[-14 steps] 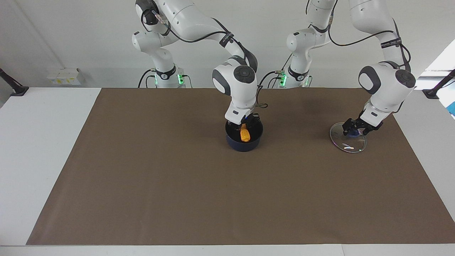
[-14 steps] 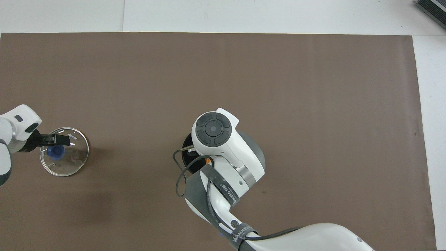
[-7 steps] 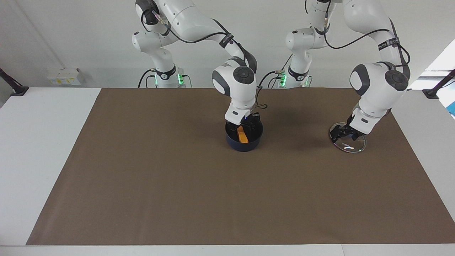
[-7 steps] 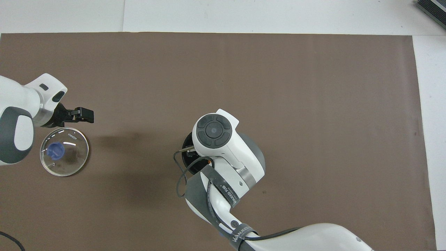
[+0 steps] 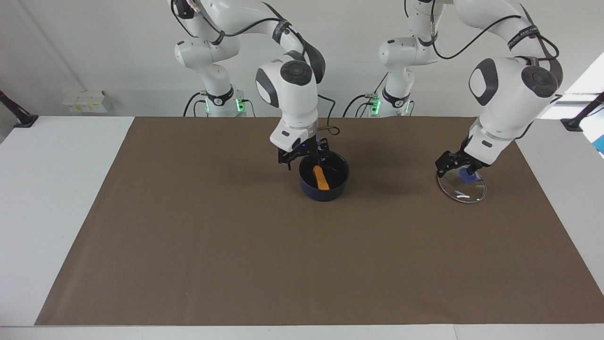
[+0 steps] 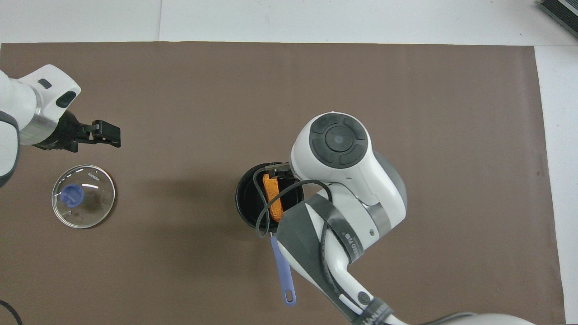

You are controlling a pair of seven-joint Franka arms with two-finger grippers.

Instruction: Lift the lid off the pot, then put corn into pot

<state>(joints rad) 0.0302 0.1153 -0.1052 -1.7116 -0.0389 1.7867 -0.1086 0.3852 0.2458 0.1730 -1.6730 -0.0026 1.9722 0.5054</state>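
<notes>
The dark blue pot (image 5: 324, 189) stands on the mat about midway between the arms' ends, and its rim also shows in the overhead view (image 6: 246, 198). Its long blue handle (image 6: 283, 271) points toward the robots. The orange corn (image 5: 321, 178) lies inside the pot, free of any gripper, and shows in the overhead view (image 6: 272, 196). My right gripper (image 5: 306, 158) is open and empty, just above the pot's rim. The glass lid (image 5: 460, 191) with its blue knob lies flat on the mat (image 6: 83, 196) toward the left arm's end. My left gripper (image 5: 455, 165) is open and empty above the lid (image 6: 108, 135).
A brown mat (image 5: 236, 245) covers most of the white table. A loose black cable loops from my right wrist over the pot (image 6: 259, 216). White boxes (image 5: 87, 100) sit at the wall past the right arm's end.
My right gripper has let go of the corn and risen out of the pot, shifting toward the right arm's end. My left gripper has lifted away from the lid's knob.
</notes>
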